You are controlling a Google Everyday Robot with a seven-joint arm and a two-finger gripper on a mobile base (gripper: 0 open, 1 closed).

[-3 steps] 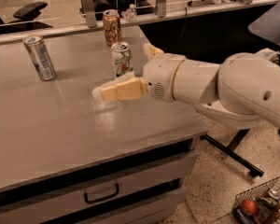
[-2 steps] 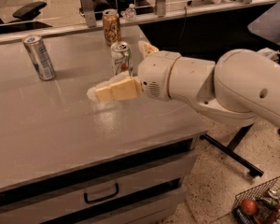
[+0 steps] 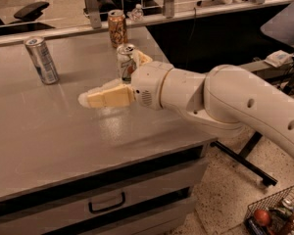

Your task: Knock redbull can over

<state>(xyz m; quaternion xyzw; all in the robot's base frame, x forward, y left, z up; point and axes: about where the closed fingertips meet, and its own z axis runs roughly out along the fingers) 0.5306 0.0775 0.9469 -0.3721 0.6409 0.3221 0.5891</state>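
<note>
1. The gray counter (image 3: pixel 49 136) carries three cans, all upright.
2. The redbull can (image 3: pixel 41 60), slim and silver-and-blue, stands near the counter's back-left corner, a little in from the back edge. Nothing touches it.
3. An orange-brown patterned can (image 3: pixel 117 28) stands right at the back edge, toward the right end.
4. A white can (image 3: pixel 126 62) with green and orange marks stands just in front of the patterned can, closer to the counter's middle.
5. The arm (image 3: pixel 235 102) reaches in from over the right edge, low above the counter top.
6. The gripper (image 3: pixel 112 78) sits over the middle of the counter, well to the right of the redbull can and pointing roughly toward the left edge.
7. Its pincer is spread apart: the near finger (image 3: pixel 108 96) stretches left about a can's height above the surface, and the far finger (image 3: pixel 141 58) pokes up in front of the white can's right side. Neither clamps anything. Whether the white can touches either finger cannot be told.
8. A drawer with a dark handle (image 3: pixel 107 203) runs along the counter's front edge.
9. A wire basket (image 3: pixel 277 212) sits on the floor beyond the front-right corner.
</note>
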